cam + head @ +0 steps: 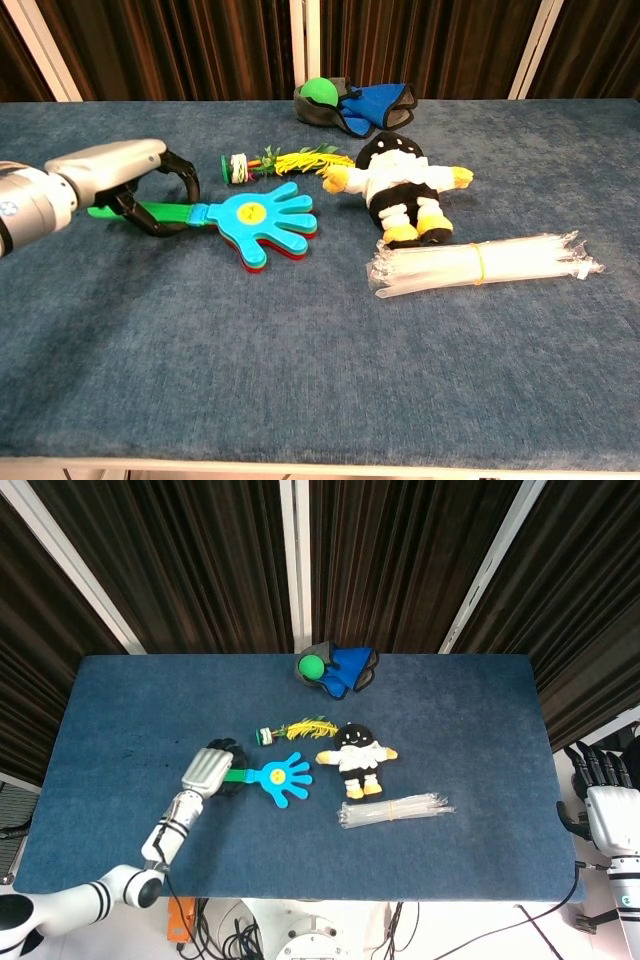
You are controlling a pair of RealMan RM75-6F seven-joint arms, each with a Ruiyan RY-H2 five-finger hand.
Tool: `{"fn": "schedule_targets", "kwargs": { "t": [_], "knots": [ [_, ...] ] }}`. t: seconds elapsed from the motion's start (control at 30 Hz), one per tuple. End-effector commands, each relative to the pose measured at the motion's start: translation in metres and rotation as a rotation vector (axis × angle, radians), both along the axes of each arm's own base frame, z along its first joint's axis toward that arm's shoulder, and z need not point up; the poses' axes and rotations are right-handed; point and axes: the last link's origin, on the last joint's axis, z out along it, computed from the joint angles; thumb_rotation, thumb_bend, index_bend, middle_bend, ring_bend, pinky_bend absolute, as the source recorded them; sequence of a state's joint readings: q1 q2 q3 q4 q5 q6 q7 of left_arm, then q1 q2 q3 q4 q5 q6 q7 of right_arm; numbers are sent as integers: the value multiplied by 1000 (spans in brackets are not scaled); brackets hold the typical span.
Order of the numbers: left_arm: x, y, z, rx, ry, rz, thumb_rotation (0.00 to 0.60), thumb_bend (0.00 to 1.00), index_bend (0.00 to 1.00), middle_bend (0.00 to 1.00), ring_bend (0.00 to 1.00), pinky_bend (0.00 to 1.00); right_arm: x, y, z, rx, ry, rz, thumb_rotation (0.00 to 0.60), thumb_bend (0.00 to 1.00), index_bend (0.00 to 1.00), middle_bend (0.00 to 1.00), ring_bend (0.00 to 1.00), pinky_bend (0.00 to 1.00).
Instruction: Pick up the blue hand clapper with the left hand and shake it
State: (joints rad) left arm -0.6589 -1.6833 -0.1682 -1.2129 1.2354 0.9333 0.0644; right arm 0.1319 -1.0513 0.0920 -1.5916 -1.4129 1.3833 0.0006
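The left hand is gripping the green handle of the blue hand clapper, left of the plush doll. Lifting well clear of the worktop, wrapping the fingers firmly, should help before shaking.

The left robot hand has a silver-grey metal back and black fingers, on a white arm with black joint bands. The right robot hand looks alike: pale shell, dark fingers.
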Motion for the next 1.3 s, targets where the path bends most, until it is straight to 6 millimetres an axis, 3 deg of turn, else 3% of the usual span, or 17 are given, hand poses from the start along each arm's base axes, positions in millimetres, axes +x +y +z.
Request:
{"fn": "schedule_targets", "kwargs": {
  "t": [0.03, 0.23, 0.4, 0.67, 1.0, 1.3],
  "knots": [
    [-3, 0, 6, 23, -18, 12, 600, 417, 678, 554, 369, 523, 0, 0, 0, 2, 2, 0, 600, 324, 0, 0, 0, 0],
    [-7, -1, 7, 38, -19, 5, 600, 424, 672, 668, 545, 745, 2, 0, -1, 2, 4, 5, 600, 324, 0, 0, 0, 0],
    [-9, 0, 8, 49, 1, -12, 600, 429, 660, 699, 654, 848, 2, 1, -1, 1, 5, 8, 600, 324, 0, 0, 0, 0],
    [-11, 1, 10, 54, 59, -38, 600, 432, 641, 758, 771, 945, 2, 1, -1, 2, 2, 10, 600, 320, 0, 0, 0, 0],
    [-8, 1, 11, 56, 10, -19, 600, 442, 616, 948, 977, 1000, 1, 1, 0, 1, -3, 10, 600, 319, 0, 0, 0, 0],
    [-10, -1, 7, 42, -24, -4, 600, 414, 530, 1000, 1000, 1000, 1, 2, 0, 2, -1, 9, 600, 319, 0, 0, 0, 0]
  ]
}}
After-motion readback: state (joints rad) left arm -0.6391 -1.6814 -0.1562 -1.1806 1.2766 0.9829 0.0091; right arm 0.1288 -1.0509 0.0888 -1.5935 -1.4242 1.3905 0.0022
